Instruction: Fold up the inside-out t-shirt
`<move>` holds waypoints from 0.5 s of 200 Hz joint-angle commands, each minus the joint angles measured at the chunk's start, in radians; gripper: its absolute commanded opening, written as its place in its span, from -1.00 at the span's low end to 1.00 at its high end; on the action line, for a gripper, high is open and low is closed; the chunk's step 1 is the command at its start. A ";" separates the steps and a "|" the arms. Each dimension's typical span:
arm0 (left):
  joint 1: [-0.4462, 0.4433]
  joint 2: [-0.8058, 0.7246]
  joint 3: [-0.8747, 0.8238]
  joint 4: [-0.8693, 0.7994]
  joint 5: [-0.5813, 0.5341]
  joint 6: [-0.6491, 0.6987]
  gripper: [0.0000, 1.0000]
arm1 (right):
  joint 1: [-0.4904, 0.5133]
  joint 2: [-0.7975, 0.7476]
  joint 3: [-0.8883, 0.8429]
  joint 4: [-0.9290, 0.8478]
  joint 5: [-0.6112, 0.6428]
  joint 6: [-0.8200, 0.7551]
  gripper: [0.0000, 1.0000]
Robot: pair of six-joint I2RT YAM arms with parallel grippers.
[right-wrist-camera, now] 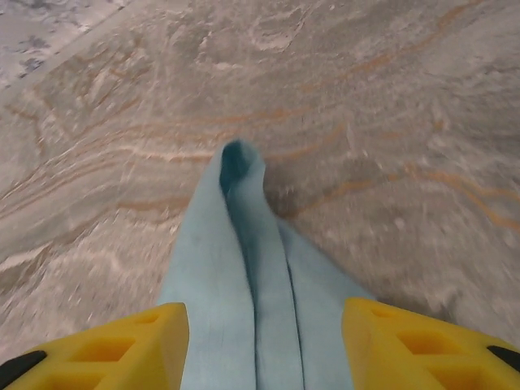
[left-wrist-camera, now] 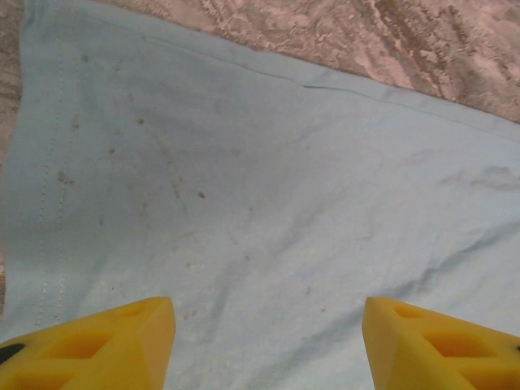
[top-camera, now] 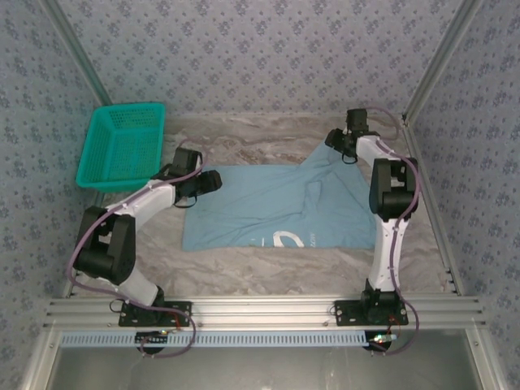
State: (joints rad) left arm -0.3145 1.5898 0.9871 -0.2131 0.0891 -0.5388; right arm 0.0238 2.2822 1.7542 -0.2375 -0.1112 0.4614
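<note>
Left end effector (left-wrist-camera: 266,317) above t-shirt (top-camera: 260,199) | white curved print (top-camera: 288,239) near hem

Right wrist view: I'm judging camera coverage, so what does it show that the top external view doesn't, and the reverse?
Right wrist view: the right gripper close up, jaws apart over a bunched ridge of the t-shirt. Top external view: the teal basket, the shirt's white print, the left gripper. Shared: light blue shirt on the marbled table.
</note>
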 commanded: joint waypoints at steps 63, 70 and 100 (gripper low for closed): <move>0.015 0.014 0.030 -0.022 0.025 0.030 0.25 | 0.005 0.239 0.356 -0.094 0.029 0.093 -0.01; 0.015 0.014 0.031 -0.022 0.027 0.031 0.25 | 0.005 0.255 0.376 -0.106 0.029 0.091 -0.05; 0.018 0.012 0.030 -0.026 0.032 0.033 0.25 | 0.005 0.301 0.444 -0.133 0.006 0.101 -0.39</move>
State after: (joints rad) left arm -0.3038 1.5936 0.9878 -0.2142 0.1051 -0.5240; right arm 0.0250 2.5397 2.1353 -0.3050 -0.0978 0.5465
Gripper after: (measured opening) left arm 0.624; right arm 0.351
